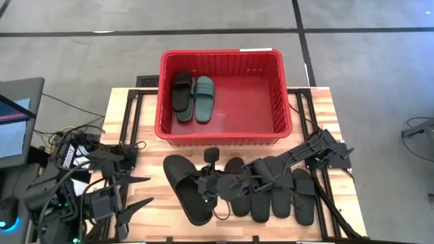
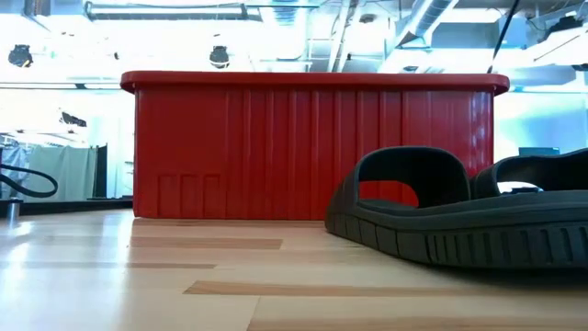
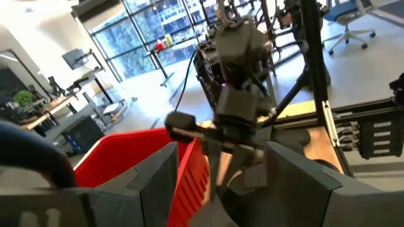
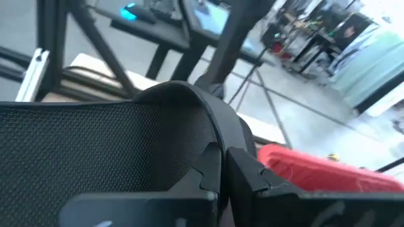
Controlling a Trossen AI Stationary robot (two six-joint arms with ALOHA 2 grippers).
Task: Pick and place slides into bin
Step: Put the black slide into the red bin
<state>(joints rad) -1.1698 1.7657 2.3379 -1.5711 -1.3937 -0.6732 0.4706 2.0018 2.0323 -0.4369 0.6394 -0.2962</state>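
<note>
Four black slides [image 1: 244,193] lie along your counter's [image 1: 339,115] near edge. Your right pincer [image 1: 211,181] is closed on another slide's strap there. Three more slides, one black [image 1: 181,91] and two green [image 1: 204,99], sit in the bin [image 1: 285,115] at the far edge. Your left pincer [image 1: 139,191] waits, fingers apart and empty, at the near left corner.

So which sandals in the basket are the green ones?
Find the red bin at the table's far edge. Three slides lie in its left part, soles down. The green slides are the right one and the one under the black slide.
</note>
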